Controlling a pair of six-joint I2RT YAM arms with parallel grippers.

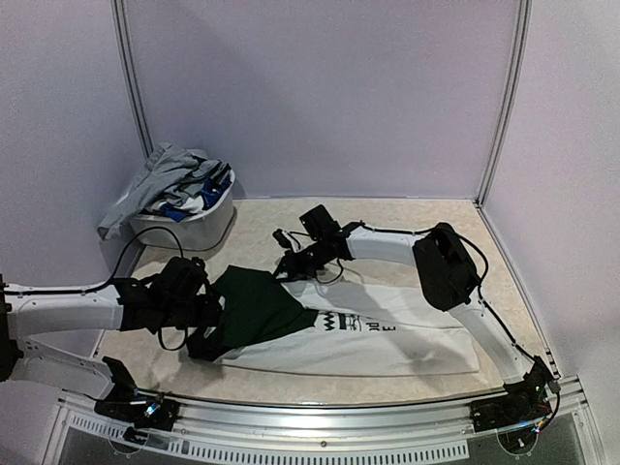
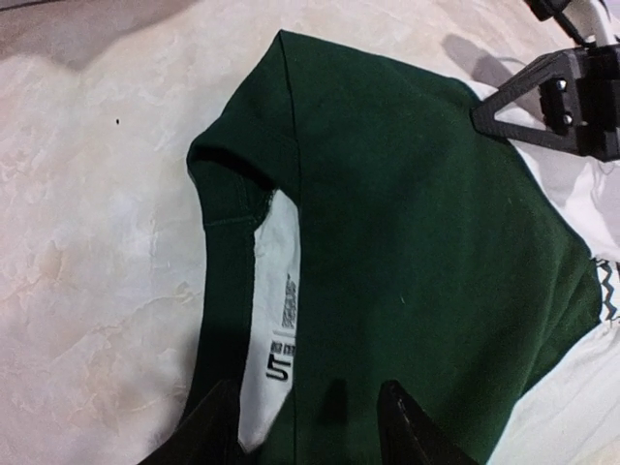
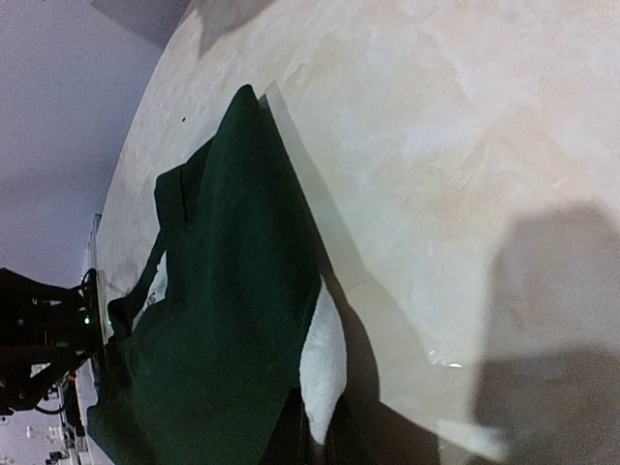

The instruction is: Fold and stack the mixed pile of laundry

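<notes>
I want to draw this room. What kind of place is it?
Probably a robot test booth, not a home: plain panel walls in metal frames, a left arm and right arm bolted to the table, a laundry basket.

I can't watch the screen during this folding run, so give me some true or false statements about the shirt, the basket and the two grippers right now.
1. The T-shirt lies on the table, outside the basket. True.
2. The right gripper is wide open over bare table. False: it is shut on the T-shirt's edge.
3. The basket, at the far left, holds garments. True.
4. The T-shirt is blue and white. False: it is white with dark green sleeves.
5. The left gripper hangs over the basket. False: it is open, with its fingers at the T-shirt's collar.
</notes>
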